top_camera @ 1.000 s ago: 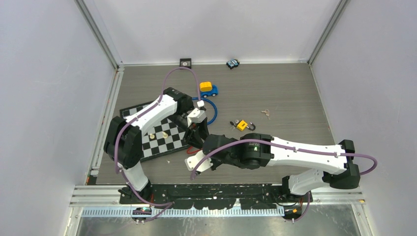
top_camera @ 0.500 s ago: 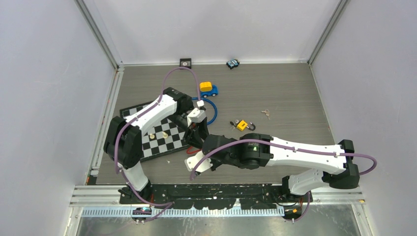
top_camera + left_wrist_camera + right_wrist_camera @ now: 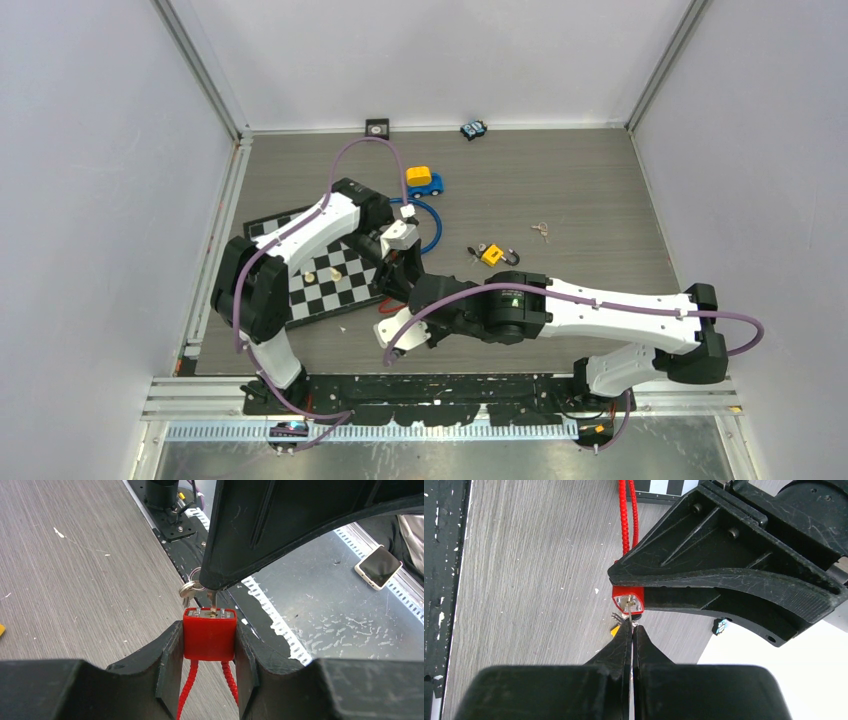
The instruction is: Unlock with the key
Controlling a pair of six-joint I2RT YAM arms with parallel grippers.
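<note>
Grey wood-grain table (image 3: 600,190) between pale walls (image 3: 440,60), with a checkerboard (image 3: 322,296) on its left side. Just beside the board, the left gripper (image 3: 209,630) clamps the red lock (image 3: 209,642) by its sides. The right gripper (image 3: 632,630), pinched tight, holds the key (image 3: 629,611), its tip in the lock's keyway.

I'm working remotely in what looks like a robotics lab test cell: blank pale walls (image 3: 430,60) framed by aluminium posts (image 3: 200,68) box in a wood-grain table (image 3: 580,190), with two white arms (image 3: 600,312) bolted to a black rail (image 3: 450,388) and stray props like a toy car (image 3: 423,182) and a checkered mat (image 3: 320,290).
</note>
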